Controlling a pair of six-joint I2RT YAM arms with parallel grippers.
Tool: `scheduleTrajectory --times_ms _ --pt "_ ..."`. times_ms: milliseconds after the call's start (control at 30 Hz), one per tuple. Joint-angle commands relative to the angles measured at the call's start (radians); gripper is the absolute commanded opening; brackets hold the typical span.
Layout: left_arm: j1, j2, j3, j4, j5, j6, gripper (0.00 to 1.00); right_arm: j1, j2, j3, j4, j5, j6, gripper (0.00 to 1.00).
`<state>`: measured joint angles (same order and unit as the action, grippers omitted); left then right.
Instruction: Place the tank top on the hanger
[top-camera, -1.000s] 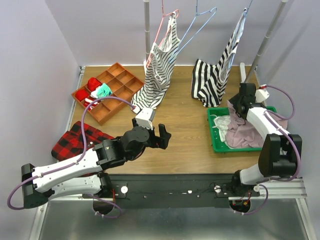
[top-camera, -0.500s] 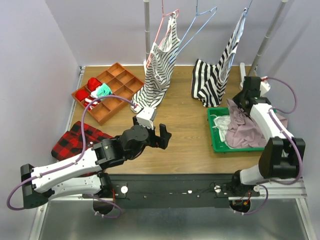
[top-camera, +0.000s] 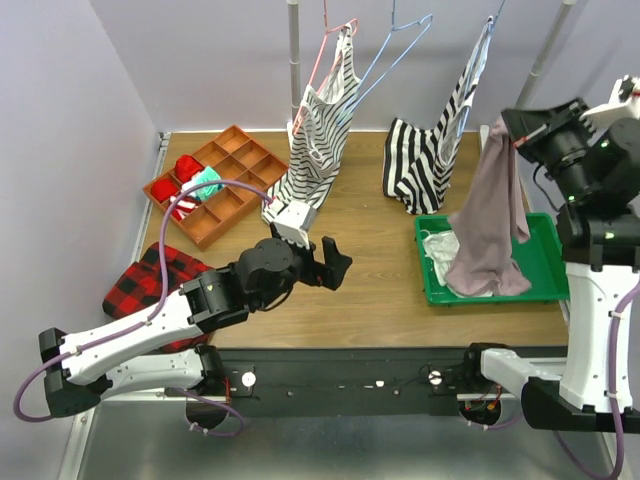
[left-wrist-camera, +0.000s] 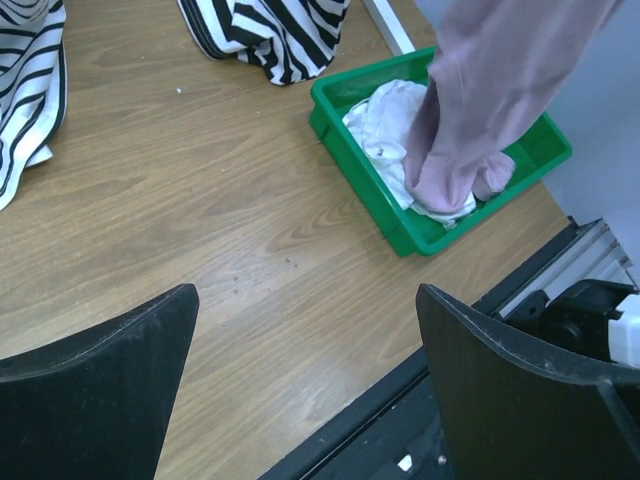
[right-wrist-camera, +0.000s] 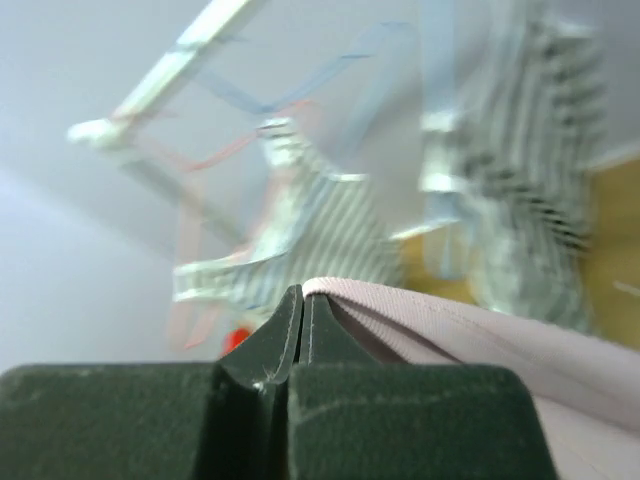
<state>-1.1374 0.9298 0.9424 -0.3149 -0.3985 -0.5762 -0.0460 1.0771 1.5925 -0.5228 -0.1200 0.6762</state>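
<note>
The mauve-pink tank top hangs in a long drape from my right gripper, which is raised high at the right and shut on a fold of its edge. Its lower end rests in the green tray, on a white garment. The pale blue wire hanger hangs bare on the rail at the back centre, left of the lifted top. My left gripper is open well above the table's middle, nothing between its fingers; in its view the top hangs at the upper right.
Two black-and-white striped tops hang either side of the blue hanger, the left one on a pink hanger. An orange compartment box and a red plaid cloth lie at the left. Rail posts stand behind.
My right gripper shut on the tank top down in the tray, then rose steeply, drawing the top up into a hanging drape. The left arm shifted only slightly.
</note>
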Motion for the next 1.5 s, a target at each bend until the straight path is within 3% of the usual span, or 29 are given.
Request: scheduleTrajectory --times_ms 0,233,400,533,700,800,833,867,967,1167,1267,1300,1400,1467 --pt "0.024 0.007 0.071 0.019 0.003 0.010 0.99 -0.002 0.076 0.164 0.142 -0.467 0.127 0.01" --pt "0.067 0.000 0.118 0.019 -0.008 0.032 0.99 -0.002 0.259 0.408 0.403 -0.671 0.483 0.01" --pt "0.097 -0.016 0.104 0.025 -0.016 0.029 0.99 -0.002 0.351 0.586 0.506 -0.650 0.635 0.01" --pt "0.123 -0.057 0.072 0.028 -0.036 -0.003 0.99 0.000 0.330 0.540 0.570 -0.615 0.727 0.01" --pt "0.143 -0.108 -0.010 0.030 -0.091 -0.043 0.99 0.044 0.222 0.257 0.560 -0.546 0.645 0.01" --pt "0.145 -0.108 -0.056 0.022 -0.103 -0.073 0.99 0.281 0.204 0.052 0.537 -0.437 0.504 0.01" --pt "0.146 -0.102 -0.065 0.019 -0.105 -0.077 0.99 0.366 0.227 0.009 0.526 -0.335 0.453 0.01" --pt "0.146 -0.094 -0.082 0.010 -0.106 -0.085 0.99 0.512 0.304 0.014 0.439 -0.296 0.351 0.01" --pt "0.148 -0.092 -0.120 -0.001 -0.112 -0.125 0.99 0.693 0.460 0.024 0.345 -0.225 0.229 0.01" --pt "0.153 -0.170 -0.241 -0.017 -0.142 -0.188 0.99 0.775 0.599 -0.060 0.313 -0.093 0.085 0.01" --pt "0.153 -0.166 -0.292 0.048 -0.102 -0.174 0.99 0.775 0.638 0.026 0.206 0.031 -0.025 0.13" --pt "0.153 -0.151 -0.300 0.065 -0.091 -0.172 0.97 0.773 0.647 0.049 0.169 0.069 -0.052 0.32" --pt "0.153 -0.060 -0.320 0.111 -0.059 -0.180 0.90 0.773 0.630 0.069 0.067 0.210 -0.109 0.63" --pt "0.153 0.012 -0.339 0.158 -0.048 -0.188 0.88 0.773 0.534 -0.075 0.098 0.282 -0.112 0.70"
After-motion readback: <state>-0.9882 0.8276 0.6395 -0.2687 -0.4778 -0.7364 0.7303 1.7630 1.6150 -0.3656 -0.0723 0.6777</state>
